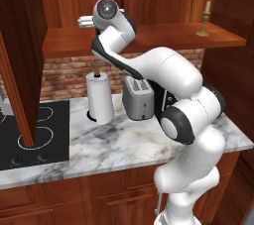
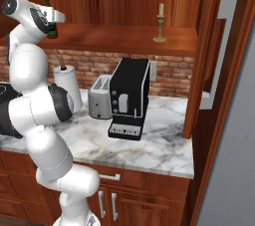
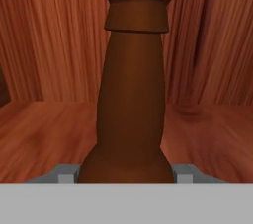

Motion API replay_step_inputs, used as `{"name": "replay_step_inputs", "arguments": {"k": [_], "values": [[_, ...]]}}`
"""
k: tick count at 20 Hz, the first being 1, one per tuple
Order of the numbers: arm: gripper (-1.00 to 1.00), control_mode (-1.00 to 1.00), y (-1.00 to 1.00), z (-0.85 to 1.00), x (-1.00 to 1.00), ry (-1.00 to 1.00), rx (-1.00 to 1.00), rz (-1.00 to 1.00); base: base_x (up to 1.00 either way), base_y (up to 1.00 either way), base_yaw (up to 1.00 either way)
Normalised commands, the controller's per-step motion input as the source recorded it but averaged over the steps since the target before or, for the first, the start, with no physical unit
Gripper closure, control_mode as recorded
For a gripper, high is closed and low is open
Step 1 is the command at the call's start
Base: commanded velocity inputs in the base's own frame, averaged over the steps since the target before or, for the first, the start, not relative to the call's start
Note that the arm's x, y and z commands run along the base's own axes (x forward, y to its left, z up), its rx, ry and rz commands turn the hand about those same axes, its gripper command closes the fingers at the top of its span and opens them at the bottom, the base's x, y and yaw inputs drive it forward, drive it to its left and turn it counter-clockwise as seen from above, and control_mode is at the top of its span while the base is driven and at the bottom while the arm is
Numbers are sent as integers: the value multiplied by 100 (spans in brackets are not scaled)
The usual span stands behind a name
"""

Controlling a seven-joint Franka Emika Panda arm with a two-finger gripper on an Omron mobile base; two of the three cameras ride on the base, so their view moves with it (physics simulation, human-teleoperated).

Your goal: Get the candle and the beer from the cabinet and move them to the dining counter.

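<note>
Gripper (image 3: 126,173) reaches level into the cabinet (image 1: 149,35) so its fingers flank the upright beer (image 3: 132,90) on the shelf — clamped or merely beside, cannot tell. One beer, one candle (image 2: 160,22) standing well apart along the same shelf — upright grasp presumably keeps the bottle from tipping

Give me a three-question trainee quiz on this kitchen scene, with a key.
1. True or false: the candle stands on the cabinet shelf.
2. What colour is the bottle cap?
3. What stands between the paper towel roll and the coffee machine: A kettle, B toaster, C bowl?

Key: 1 true; 2 green; 3 B.
</note>
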Motion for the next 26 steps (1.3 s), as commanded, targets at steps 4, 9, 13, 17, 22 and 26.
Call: {"name": "replay_step_inputs", "arguments": {"k": [4, 9, 13, 17, 22, 26], "values": [[100, -100, 0, 0, 0, 0, 0, 0, 0, 0, 0], [100, -100, 0, 0, 0, 0, 0, 0, 0, 0, 0], [100, -100, 0, 0, 0, 0, 0, 0, 0, 0, 0], [100, -100, 0, -6, 0, 0, 0, 0, 0, 0, 0], [100, -100, 0, -17, 0, -3, 0, 0, 0, 0, 0], [100, -100, 3, -26, -4, -4, 0, 0, 0, 0, 0]]}}
